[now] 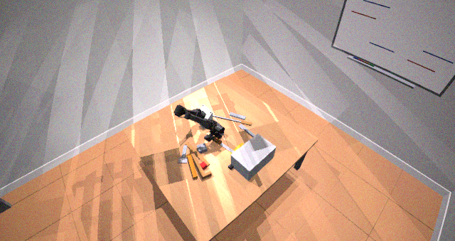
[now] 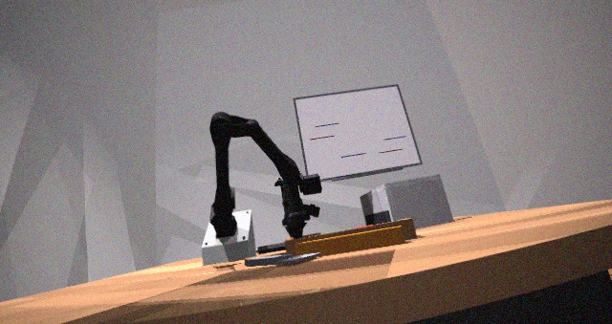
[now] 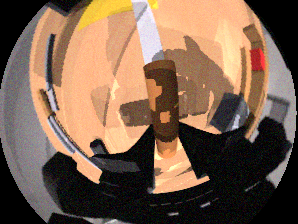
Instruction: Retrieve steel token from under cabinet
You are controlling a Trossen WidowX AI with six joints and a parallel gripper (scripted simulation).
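My gripper (image 1: pixel 215 136) is shut on the brown handle (image 3: pixel 161 106) of a tool with a long flat grey blade (image 3: pixel 144 19). It holds the tool low over the table, and the blade points toward the cabinet. The grey cabinet (image 1: pixel 253 156) stands to the right of the gripper and also shows in the side view (image 2: pixel 406 202). A yellow marked area (image 1: pixel 238 146) lies at the cabinet's near corner and shows at the top of the wrist view (image 3: pixel 109 4). The blade's end (image 1: pixel 226 147) lies close to that mark. The steel token is not visible in any view. In the side view the gripper (image 2: pixel 295 229) points down behind the orange bars.
Loose tools lie around: a thin rod with an orange handle (image 1: pixel 234 120), two grey bars (image 1: pixel 237 115) (image 1: pixel 246 130), a grey scraper (image 1: pixel 183 155), a small grey block (image 1: pixel 202 148), an orange ruler (image 1: pixel 192 166) and a brown board with a red block (image 1: pixel 203 165). The arm's base (image 2: pixel 229 240) stands at the back.
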